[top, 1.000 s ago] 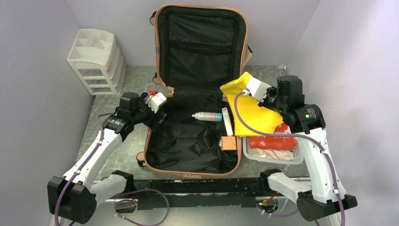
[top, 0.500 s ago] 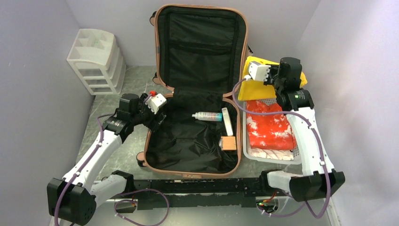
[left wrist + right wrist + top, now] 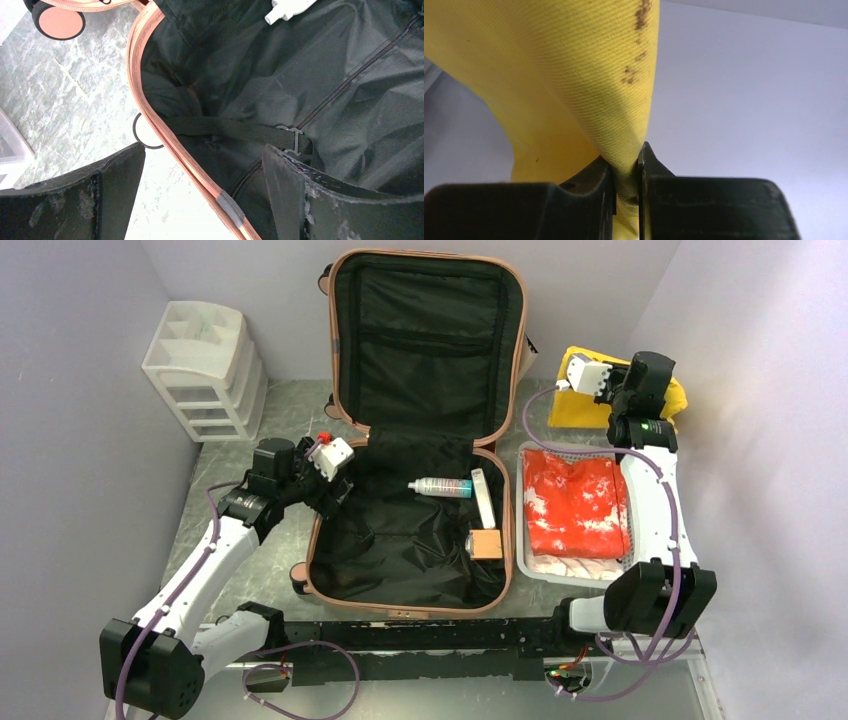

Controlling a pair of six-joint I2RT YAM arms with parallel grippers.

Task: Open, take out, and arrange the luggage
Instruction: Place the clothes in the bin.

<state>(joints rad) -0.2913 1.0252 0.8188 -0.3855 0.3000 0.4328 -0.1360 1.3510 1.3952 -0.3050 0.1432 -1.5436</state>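
Over at the table's far right corner, beyond the white basket (image 3: 521,540), the right gripper (image 3: 626,172) now holds the yellow cloth (image 3: 568,410). A second ago that cloth hung over the right edge of the luggage (image 3: 313,550), so it has been carried clear of both the case and the basket. One more item is therefore out, though it has not yet been let go. The fingers are pinched almost closed on a fold of the fabric, as the right wrist view shows plainly.

The left gripper (image 3: 200,170) has not moved. It hovers at the case's left rim with its fingers spread wide and nothing between them.

The luggage lies open in the middle of the table, its lid propped upright against the back wall. On the black lining of the lower half are a spray bottle (image 3: 440,487), a slim white box (image 3: 483,498) and a small brown box (image 3: 487,543), all towards the right side. The basket, just beside the case, holds a red-orange cloth (image 3: 570,500) over what may be a paler folded piece, mostly hidden.
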